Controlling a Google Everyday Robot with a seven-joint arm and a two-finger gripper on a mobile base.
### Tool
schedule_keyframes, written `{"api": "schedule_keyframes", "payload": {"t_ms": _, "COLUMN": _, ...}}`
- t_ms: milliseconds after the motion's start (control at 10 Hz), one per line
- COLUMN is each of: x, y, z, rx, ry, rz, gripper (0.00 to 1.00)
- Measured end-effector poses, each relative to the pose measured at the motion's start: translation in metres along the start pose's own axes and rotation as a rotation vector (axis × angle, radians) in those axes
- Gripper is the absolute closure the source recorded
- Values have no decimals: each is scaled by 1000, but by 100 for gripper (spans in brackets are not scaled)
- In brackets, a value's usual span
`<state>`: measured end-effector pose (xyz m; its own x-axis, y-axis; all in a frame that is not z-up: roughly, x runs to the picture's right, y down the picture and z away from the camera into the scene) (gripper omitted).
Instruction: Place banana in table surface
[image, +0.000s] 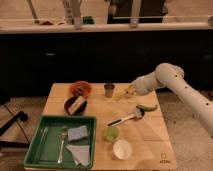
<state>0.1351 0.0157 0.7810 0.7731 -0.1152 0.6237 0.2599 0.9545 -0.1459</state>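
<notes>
The yellow banana (120, 94) is at the far middle of the wooden table (150, 135), just right of a small metal cup (109, 90). It is held well above the tabletop. My gripper (130, 90) is at the banana's right end, at the tip of the white arm (170, 77) that reaches in from the right.
An orange bowl (80, 88) and a dark bowl (75, 105) stand at the far left. A green tray (37, 155) at the front left holds a fork, a sponge and a cloth. A green cup (111, 133), a white cup (121, 148), a long utensil (126, 118) and a green piece (147, 107) lie mid-table.
</notes>
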Motion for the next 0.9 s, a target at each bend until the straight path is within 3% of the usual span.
{"api": "schedule_keyframes", "payload": {"t_ms": 900, "x": 3, "y": 13, "z": 24, "rx": 17, "ry": -167, "rz": 80, "gripper": 100}}
